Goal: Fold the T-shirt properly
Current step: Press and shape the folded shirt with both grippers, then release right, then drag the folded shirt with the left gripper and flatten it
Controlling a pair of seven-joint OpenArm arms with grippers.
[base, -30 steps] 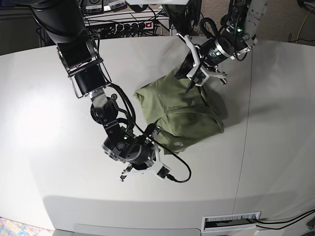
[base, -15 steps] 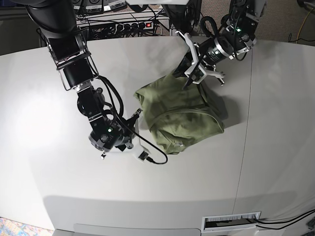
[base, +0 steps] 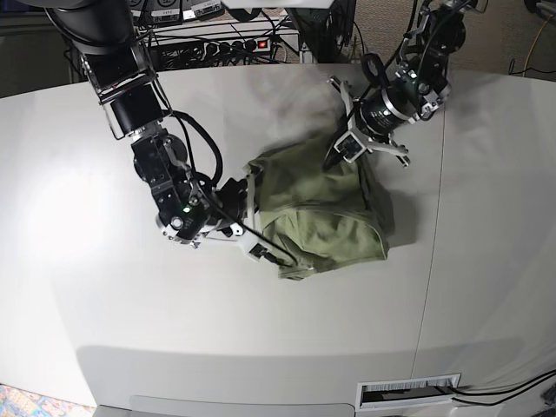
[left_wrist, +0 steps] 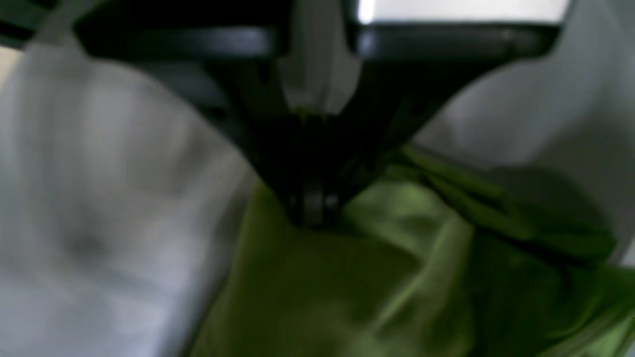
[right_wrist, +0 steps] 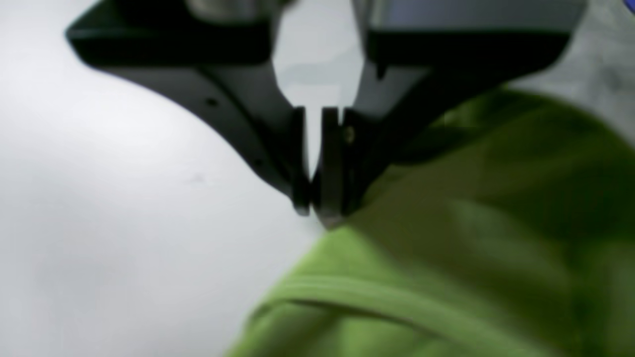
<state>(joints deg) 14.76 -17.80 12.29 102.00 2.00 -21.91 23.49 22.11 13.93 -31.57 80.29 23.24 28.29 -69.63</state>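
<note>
Base view: the T-shirt (base: pixel 317 208) is seen bunched and wrinkled near the middle of the table (base: pixel 78 313), between the two arms. The left gripper (base: pixel 334 156) is placed at the shirt's far edge, its tip down in the cloth. In the left wrist view, the left gripper's fingers (left_wrist: pixel 312 208) are shown pressed together, with green cloth bunched at their tips; the picture is blurred, so the exact hold on the fabric cannot be made out, though a fold appears to be pinched. The right gripper (base: pixel 252 187) is found at the shirt's left edge, low over the table. In the right wrist view, its fingers (right_wrist: pixel 330 183) are seen nearly closed, touching at the tips with a thin slit above, right at the edge of the shirt; whether cloth is caught between them cannot be told. A hemmed edge (right_wrist: pixel 377 302) of the shirt is seen below them.
</note>
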